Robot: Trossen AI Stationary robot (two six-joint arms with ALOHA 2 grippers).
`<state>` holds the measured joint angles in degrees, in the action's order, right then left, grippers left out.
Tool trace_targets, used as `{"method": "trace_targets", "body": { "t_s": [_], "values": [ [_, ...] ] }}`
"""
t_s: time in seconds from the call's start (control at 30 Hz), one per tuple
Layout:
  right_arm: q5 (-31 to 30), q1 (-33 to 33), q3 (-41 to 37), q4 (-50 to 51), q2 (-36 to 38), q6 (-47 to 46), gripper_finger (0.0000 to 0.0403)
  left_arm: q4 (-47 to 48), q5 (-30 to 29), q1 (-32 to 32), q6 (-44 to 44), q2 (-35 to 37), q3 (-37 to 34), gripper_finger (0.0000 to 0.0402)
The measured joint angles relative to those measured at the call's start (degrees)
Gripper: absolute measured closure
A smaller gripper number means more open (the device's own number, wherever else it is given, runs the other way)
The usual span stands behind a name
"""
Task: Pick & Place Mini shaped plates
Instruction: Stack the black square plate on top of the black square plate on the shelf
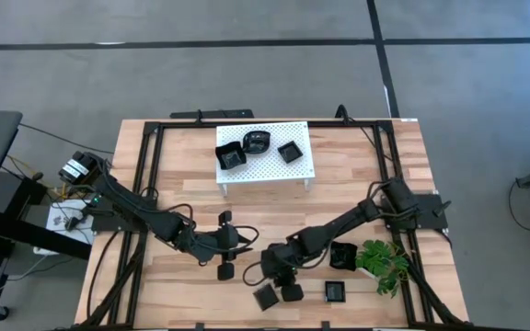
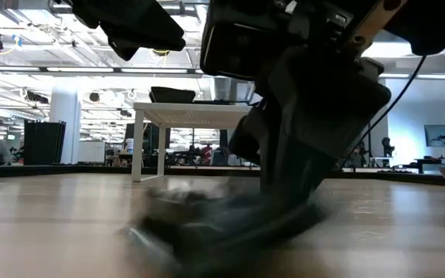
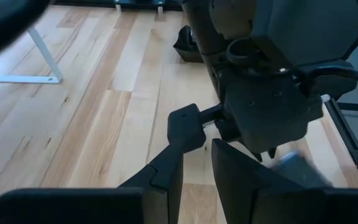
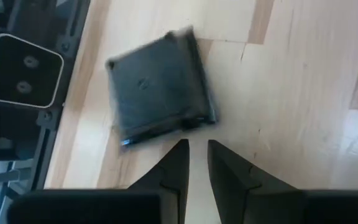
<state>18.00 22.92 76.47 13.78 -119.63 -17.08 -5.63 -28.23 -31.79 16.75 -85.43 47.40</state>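
The mini shaped plates are small glossy black dishes. Three sit on the white perforated rack (image 1: 265, 150). Others lie on the table near its near edge: a tilted square one (image 1: 267, 296) and two farther right (image 1: 336, 291) (image 1: 342, 256). My right gripper (image 4: 195, 152) hangs just above the tilted square plate (image 4: 160, 87), pointing down, with its fingers a narrow gap apart. That plate shows blurred and tipped in the low view (image 2: 207, 220). My left gripper (image 3: 197, 155) hovers left of it, narrowly open and empty. My right gripper has its fingertips (image 4: 182, 146) at one edge (image 4: 188, 126) of the square plate, coming from above. Whether they touch it, I cannot tell. The plate is not between the fingers.
The rack stands at the far middle of the table. A green leafy plant (image 1: 385, 262) sits at the right, by the right arm. Two small dark pieces (image 1: 225, 218) (image 1: 227, 272) are part of the left gripper. The black frame rail (image 4: 23, 68) runs close along the near edge.
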Motion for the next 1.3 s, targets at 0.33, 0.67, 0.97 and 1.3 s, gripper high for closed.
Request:
{"method": "trace_targets", "body": {
  "t_s": [0.33, 0.67, 0.97, 1.3],
  "values": [
    [0.1, 0.0, 0.0, 0.0, 1.6, 1.4, 0.0349, 0.0, 0.0, 0.0, 0.0, 0.0, 0.0, 0.0316],
    [0.0, 1.7, 0.0, 0.8, 3.3, 13.7, 0.0346, 0.1, 11.4, -4.0, 0.0, -2.9, 0.0, 0.0316],
    [-6.5, 4.0, 0.0, -2.2, 3.1, 16.3, 0.0282, -11.2, 8.3, -9.5, 0.6, -14.4, 0.0, 0.0294],
    [-13.9, 6.8, -0.2, -5.6, 0.7, 19.1, 0.0213, -20.3, 4.8, -10.6, 3.2, -23.5, 0.0, 0.0257]
  ]
}}
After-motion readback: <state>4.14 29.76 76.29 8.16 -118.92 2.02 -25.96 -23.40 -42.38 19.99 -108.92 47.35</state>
